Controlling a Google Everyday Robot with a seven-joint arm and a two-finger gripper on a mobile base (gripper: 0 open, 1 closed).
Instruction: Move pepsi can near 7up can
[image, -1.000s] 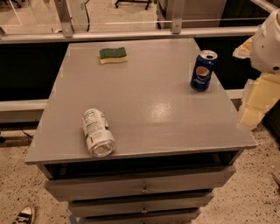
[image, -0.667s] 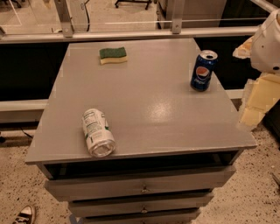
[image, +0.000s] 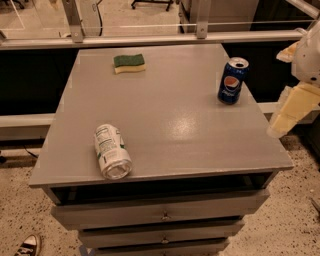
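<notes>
The pepsi can (image: 232, 80) is dark blue with a round red-white-blue logo and a silver top. It stands upright near the right edge of the grey table (image: 170, 125). The 7up can (image: 112, 151) is white with green markings and a printed label panel. It lies on its side near the front left of the table, its silver end toward the front edge. My gripper (image: 292, 109) is a white and cream shape at the right edge of the view. It hangs off the table's right side, to the right of the pepsi can and apart from it.
A green and yellow sponge (image: 129, 63) lies at the back of the table. The table stands on a cabinet with drawers (image: 162, 216). A metal rail (image: 150, 39) runs behind the table. A shoe (image: 27, 246) shows on the speckled floor at the bottom left.
</notes>
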